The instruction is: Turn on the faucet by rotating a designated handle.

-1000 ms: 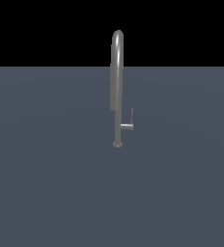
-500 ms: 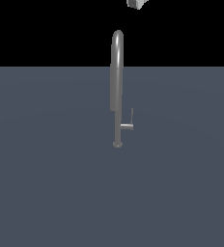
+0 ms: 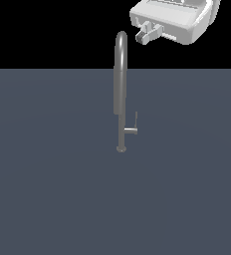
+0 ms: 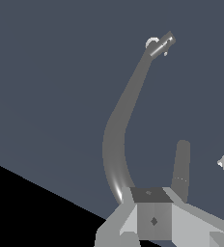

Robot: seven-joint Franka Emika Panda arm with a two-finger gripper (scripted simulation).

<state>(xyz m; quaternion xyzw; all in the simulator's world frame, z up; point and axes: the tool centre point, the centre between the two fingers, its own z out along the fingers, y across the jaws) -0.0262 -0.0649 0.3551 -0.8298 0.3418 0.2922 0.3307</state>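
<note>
The faucet [image 3: 121, 89] is a tall slim grey pipe with an arched top, standing on a dark grey surface [image 3: 48, 174]. Its handle [image 3: 133, 128] is a short stub on the exterior view's right of the lower pipe, ending in a thin upright rod. My gripper [image 3: 144, 35] hangs high, above and to the exterior view's right of the arch, touching nothing. Its fingers look pressed together and empty. In the wrist view the gripper [image 4: 153, 214] is over the arch of the faucet [image 4: 116, 144], with the handle [image 4: 161, 45] far below by the base.
The flat dark grey surface [image 4: 46, 87] stretches all around the faucet. Black background lies behind it. The grey spout end [image 4: 181, 166] points down close beside my fingers in the wrist view.
My gripper has come down into the exterior view from the top right, towards the faucet's arch. The faucet and handle have not moved.
</note>
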